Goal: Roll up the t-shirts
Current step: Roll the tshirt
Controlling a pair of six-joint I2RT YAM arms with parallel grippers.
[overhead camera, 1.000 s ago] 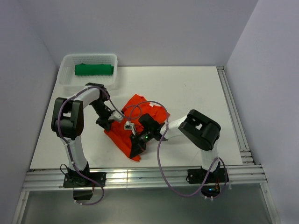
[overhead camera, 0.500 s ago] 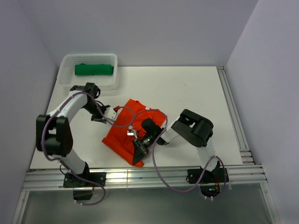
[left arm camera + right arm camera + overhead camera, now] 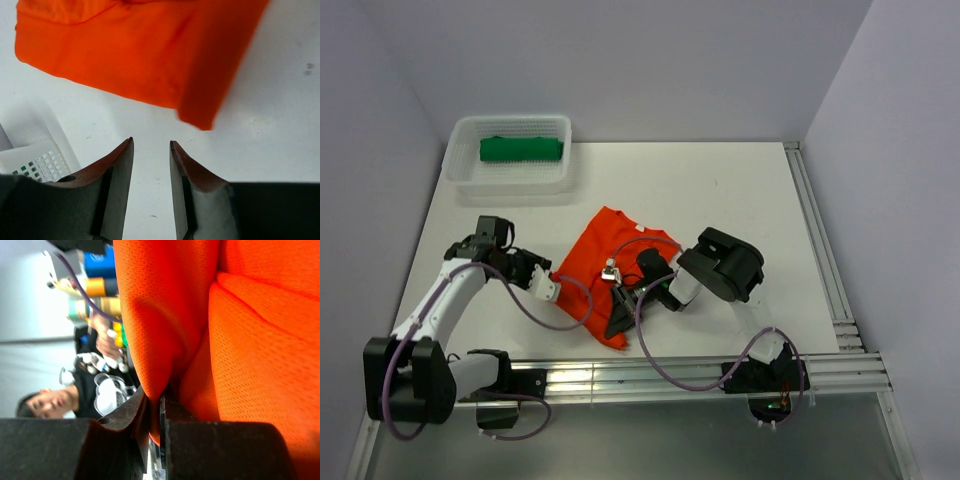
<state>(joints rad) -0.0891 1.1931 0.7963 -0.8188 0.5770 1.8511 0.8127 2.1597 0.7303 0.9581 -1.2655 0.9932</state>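
Pinched between the jaws of the right gripper (image 3: 159, 402) is a fold of the orange-red t-shirt (image 3: 592, 262). The jaws are pressed together on the cloth at its near edge, and the grip is judged to serve as an anchor from which that edge can be turned over for rolling. The left gripper (image 3: 151, 146) is held low over the bare table (image 3: 740, 200), its 2 jaws spread with nothing between them. It is set just short of the garment's corner, apparently for a fresh hold. The orange-red t-shirt is laid partly folded on the table in front of both arms. The green t-shirt (image 3: 521, 150) is seen already rolled inside the white mesh basket (image 3: 505, 182) at the far left, so 1 of 2 garments is judged finished.
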